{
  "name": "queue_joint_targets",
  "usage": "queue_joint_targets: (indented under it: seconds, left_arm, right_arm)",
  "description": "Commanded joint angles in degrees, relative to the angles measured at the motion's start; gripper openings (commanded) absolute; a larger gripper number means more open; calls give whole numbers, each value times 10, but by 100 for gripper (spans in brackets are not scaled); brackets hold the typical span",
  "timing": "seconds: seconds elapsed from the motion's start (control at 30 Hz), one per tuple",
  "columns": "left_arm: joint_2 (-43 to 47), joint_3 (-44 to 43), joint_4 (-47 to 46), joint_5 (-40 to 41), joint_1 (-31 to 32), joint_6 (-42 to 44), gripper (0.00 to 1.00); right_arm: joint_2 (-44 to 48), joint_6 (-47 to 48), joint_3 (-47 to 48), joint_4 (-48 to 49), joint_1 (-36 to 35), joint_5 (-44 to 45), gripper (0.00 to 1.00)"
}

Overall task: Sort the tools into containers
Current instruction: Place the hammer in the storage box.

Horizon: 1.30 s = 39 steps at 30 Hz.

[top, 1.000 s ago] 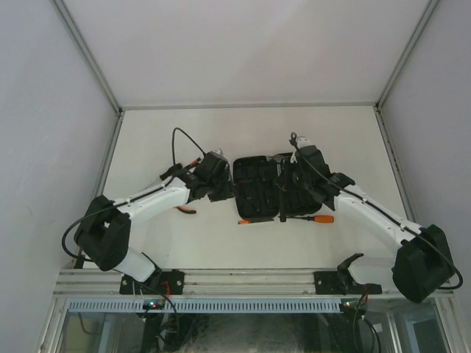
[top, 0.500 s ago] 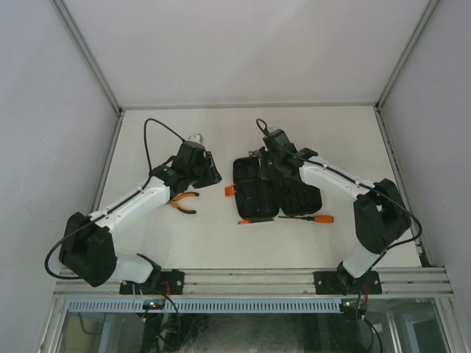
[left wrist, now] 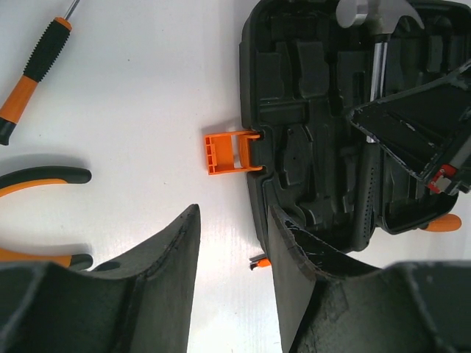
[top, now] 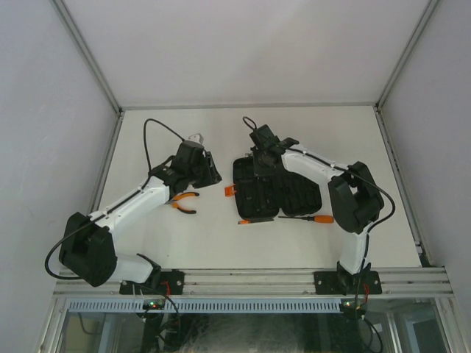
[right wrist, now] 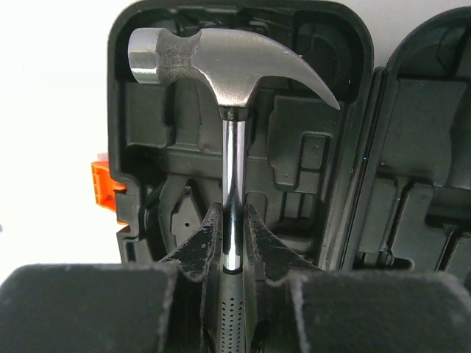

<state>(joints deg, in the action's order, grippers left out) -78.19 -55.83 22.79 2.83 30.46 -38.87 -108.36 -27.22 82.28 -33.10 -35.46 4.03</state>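
- Right gripper point(right wrist: 232, 239): mine, clenched on the polished steel shaft of the black-handled, steel-headed claw hammer point(right wrist: 228, 62), just above its grip.
- Landmark: the black rounded-rectangle plastic clamshell tool case point(left wrist: 309, 162), lying open, moulded slots upward.
- Hammer: held over the case half that carries the orange plastic latch point(left wrist: 228, 152), with the head toward the far rim. I cannot tell whether it touches the moulding.
- Step in hand, by my judgement: stowing the hammer.
- Next move calls for lining shaft and head up with the matching slot, lowering until seated, then letting go.
- Left gripper point(left wrist: 233, 220): mine, jaws spread, holding nothing, hanging just outside the case on its latch side.
- Orange-handled pliers point(left wrist: 44, 177): on the table, latch side of the case, well apart from it.
- Orange-and-black-handled thin screwdriver point(left wrist: 33, 77): beyond the pliers, same side.
- Orange-handled screwdriver point(top: 313, 218): along the case's near edge, outside it.
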Motion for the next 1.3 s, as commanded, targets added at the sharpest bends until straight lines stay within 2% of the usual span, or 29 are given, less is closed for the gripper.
queue_joint_targets:
  seconds: [0.0,0.73,1.03,1.27]
  left_arm:
    - [7,15,-20,-8,-7,7,46]
    - [-14,14,-24,-28,-13,7,44]
    - [-19,13,-24,-33,-16,6,44]
    - [-22,13,-24,-36,-16,7,44]
  right_arm:
    - [-12,1,37,-12,-4,11,0]
    - [-75,11,81,-27,18,-14,2]
    - [-91,17,89,-42,20,-13,9]
    - [-93,23,90,-44,21,-17,21]
